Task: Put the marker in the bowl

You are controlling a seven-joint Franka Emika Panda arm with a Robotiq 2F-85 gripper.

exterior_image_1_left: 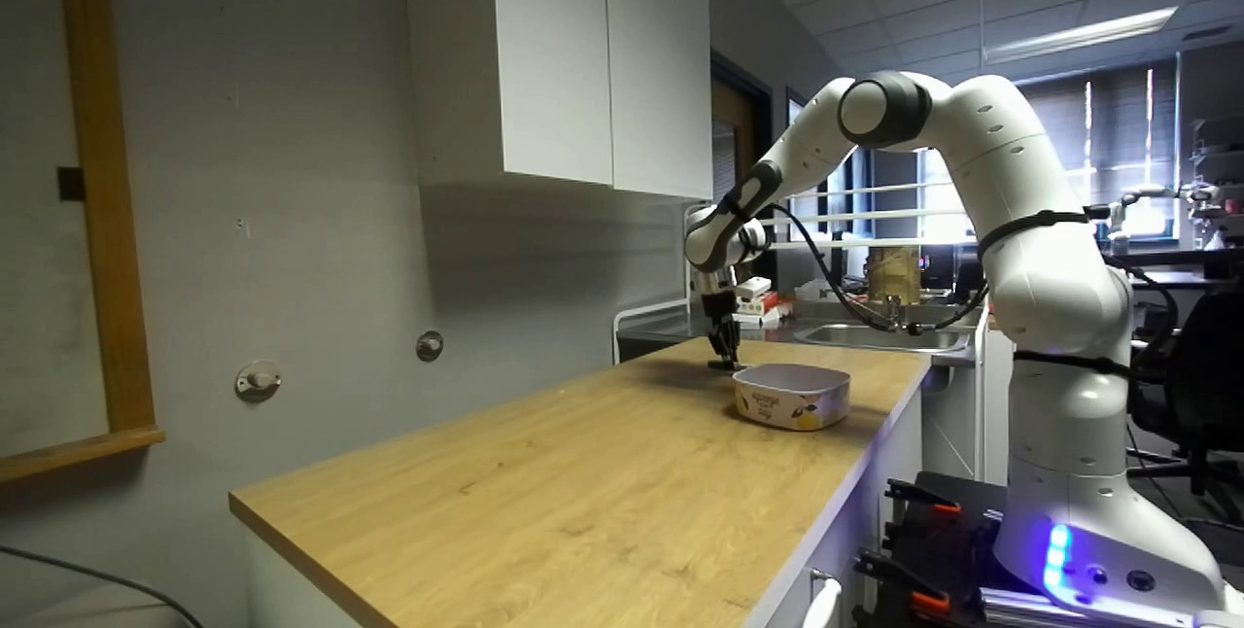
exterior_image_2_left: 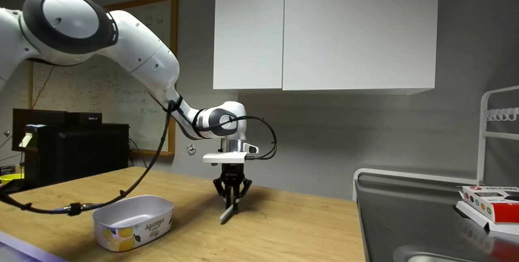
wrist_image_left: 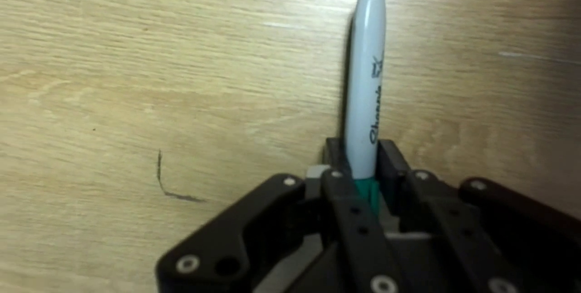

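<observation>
The marker (wrist_image_left: 364, 84) has a pale grey barrel with black lettering and a green cap end partly hidden by the fingers. It also shows in an exterior view (exterior_image_2_left: 227, 215), low at the wooden counter; I cannot tell if it touches the surface. My gripper (wrist_image_left: 361, 159) points straight down with its fingers closed on both sides of the marker near the cap. The gripper shows in both exterior views (exterior_image_1_left: 724, 356) (exterior_image_2_left: 232, 205). The bowl (exterior_image_2_left: 152, 227) is a rounded pale container with lemons and writing. It stands upright beside the gripper, apart from it (exterior_image_1_left: 768, 406).
The wooden counter (exterior_image_1_left: 544, 482) carries the bowl near its front edge. White wall cabinets (exterior_image_2_left: 357, 31) hang above the back. A sink (exterior_image_1_left: 880, 336) and dark worktop with boxes (exterior_image_2_left: 492, 205) adjoin one end. A cable (exterior_image_2_left: 154, 164) hangs from the arm near the bowl.
</observation>
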